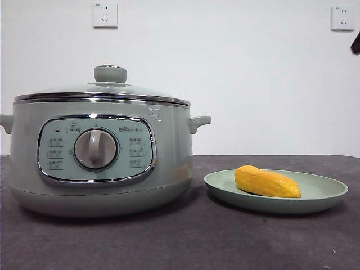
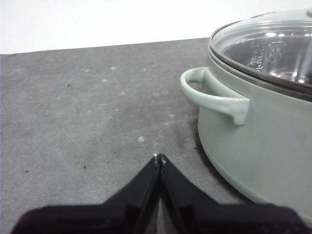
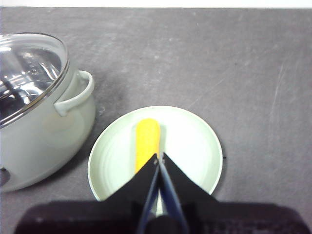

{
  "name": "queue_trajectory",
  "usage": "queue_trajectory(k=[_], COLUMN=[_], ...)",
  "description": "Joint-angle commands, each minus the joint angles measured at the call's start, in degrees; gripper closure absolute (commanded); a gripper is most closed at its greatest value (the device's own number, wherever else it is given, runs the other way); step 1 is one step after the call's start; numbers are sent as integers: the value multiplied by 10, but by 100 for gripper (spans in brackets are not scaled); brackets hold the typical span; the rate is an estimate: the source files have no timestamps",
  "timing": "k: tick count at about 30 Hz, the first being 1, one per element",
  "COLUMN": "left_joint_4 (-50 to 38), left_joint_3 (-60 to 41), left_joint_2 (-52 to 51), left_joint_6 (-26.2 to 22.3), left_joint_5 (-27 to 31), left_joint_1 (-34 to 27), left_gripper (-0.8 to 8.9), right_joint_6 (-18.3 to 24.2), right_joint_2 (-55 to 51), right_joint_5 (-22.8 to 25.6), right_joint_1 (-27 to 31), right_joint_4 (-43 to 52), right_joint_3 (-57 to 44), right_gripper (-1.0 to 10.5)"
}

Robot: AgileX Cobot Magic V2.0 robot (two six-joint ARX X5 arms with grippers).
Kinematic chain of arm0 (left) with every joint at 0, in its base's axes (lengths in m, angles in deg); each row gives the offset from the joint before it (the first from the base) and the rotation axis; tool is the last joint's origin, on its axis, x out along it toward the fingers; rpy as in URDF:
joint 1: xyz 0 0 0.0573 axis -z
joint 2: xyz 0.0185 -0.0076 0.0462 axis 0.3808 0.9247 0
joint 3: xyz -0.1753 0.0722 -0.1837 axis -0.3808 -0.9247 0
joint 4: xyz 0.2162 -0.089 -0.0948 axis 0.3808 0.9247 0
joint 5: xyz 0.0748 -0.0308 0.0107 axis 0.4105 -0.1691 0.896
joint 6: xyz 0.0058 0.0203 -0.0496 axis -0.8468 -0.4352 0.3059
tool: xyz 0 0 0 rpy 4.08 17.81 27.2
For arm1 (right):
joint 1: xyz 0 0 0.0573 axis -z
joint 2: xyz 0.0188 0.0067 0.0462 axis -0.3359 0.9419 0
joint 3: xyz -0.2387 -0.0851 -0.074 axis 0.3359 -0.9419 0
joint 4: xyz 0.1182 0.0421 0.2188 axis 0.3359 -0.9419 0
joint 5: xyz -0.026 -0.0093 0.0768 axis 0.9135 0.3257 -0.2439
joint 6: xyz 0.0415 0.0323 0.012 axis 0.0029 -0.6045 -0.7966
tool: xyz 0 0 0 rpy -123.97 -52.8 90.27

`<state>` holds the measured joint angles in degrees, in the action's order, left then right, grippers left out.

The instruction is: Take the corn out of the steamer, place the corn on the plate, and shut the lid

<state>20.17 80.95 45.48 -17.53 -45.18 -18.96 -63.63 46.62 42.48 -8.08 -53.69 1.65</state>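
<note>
— While the lid (image 1: 107, 90) sits on the steamer (image 1: 95, 163), where is the corn (image 1: 266, 181)?

— It lies on its side on the plate (image 1: 326, 194), just to the side of the steamer on the dark table (image 1: 169, 242). The fat end points toward the cooker in the front view.

— And the right gripper (image 3: 159, 157)?

— It hangs off to the side of the plate, jaws pressed together, holding nothing. Its tip lines up over the near end of the corn in its wrist view, but nothing shows it touching.

— The left gripper (image 2: 159, 157)?

— Also closed and empty, over bare table beside the steamer's side handle (image 2: 209, 95), apart from it.

— Is the lid seated properly?

— The chrome rim rests level on the pot all round, knob (image 1: 109, 73) upright in the middle.

— Anything else?

— Two wall sockets (image 1: 105, 15) behind, and a black tip (image 1: 355, 43) at the right edge of the front view.
</note>
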Motion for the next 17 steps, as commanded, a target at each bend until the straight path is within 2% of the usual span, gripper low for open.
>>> queue_trajectory(k=[1, 4, 10, 17], left_joint_4=[0, 0, 0, 0], left_joint_3=[-8, -8, -8, -8], left_joint_2=[-2, -2, -2, -2], left_joint_6=[5, 5, 5, 6], left_joint_5=[-1, -1, -1, -1], left_joint_1=[-2, -2, -2, -2], left_gripper=[817, 817, 817, 817], right_joint_6=[59, 75, 75, 70], right_joint_2=[-25, -68, -178, -280], right_joint_5=[1, -8, -90, -93], right_joint_1=[16, 53, 148, 211], right_joint_4=[9, 52, 178, 190], right_joint_3=[-13, -50, -168, -256], right_gripper=[945, 945, 945, 945])
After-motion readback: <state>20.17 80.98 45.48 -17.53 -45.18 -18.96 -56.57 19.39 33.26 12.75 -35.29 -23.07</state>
